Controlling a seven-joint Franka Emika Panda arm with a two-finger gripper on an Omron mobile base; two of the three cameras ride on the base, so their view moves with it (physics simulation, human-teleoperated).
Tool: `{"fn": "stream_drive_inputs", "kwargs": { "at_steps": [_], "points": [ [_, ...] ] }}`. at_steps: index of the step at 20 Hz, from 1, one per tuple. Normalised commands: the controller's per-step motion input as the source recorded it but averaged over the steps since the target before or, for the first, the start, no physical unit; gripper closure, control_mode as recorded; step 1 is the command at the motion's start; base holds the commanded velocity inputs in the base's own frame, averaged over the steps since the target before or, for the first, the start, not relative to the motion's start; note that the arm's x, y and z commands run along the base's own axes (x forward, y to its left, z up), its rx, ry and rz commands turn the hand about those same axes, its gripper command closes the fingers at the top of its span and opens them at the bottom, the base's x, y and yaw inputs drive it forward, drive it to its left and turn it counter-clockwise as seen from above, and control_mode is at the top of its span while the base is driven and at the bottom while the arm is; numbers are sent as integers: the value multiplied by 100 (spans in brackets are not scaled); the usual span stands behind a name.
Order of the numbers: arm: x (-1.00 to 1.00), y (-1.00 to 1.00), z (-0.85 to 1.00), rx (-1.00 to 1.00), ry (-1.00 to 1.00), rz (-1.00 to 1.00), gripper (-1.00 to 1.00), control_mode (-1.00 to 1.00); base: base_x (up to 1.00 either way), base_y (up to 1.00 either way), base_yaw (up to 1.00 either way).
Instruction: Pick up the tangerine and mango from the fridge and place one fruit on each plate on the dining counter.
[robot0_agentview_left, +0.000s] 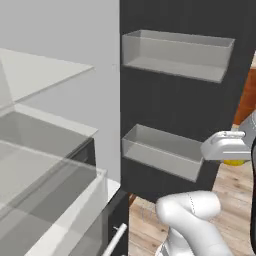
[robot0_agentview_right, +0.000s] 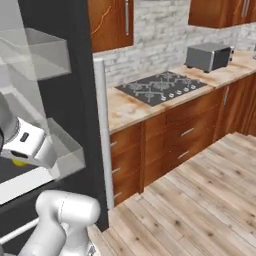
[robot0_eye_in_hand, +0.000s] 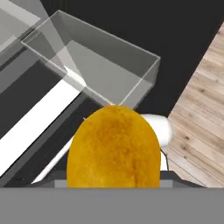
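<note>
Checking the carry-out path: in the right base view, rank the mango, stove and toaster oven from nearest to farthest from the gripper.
1. Mango, in the gripper, far left.
2. Stove, on the wall counter, centre.
3. Toaster oven, far right, by the wall.

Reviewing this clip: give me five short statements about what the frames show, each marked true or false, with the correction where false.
1. The end effector holds the mango. True: the yellow fruit sits right at it in the hand view, and a yellow sliver shows under the hand in both base views.
2. The fridge door is shut. False: it stands open, its door bins facing the camera.
3. The held fruit is red-orange. False: it is golden yellow.
4. A cooktop lies in the wall counter. True.
5. The two door bins in the left base view are full of bottles. False: nothing shows inside them.
</note>
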Motion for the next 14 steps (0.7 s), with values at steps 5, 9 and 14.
{"fn": "stream_drive_inputs", "kwargs": {
  "at_steps": [5,9,14],
  "points": [
    [0,0,0,0,0,0,100,100,34,-43,-69],
    [0,0,0,0,0,0,100,100,37,-60,-60],
    [0,0,0,0,0,0,100,100,-6,-96,-31]
  ]
}}
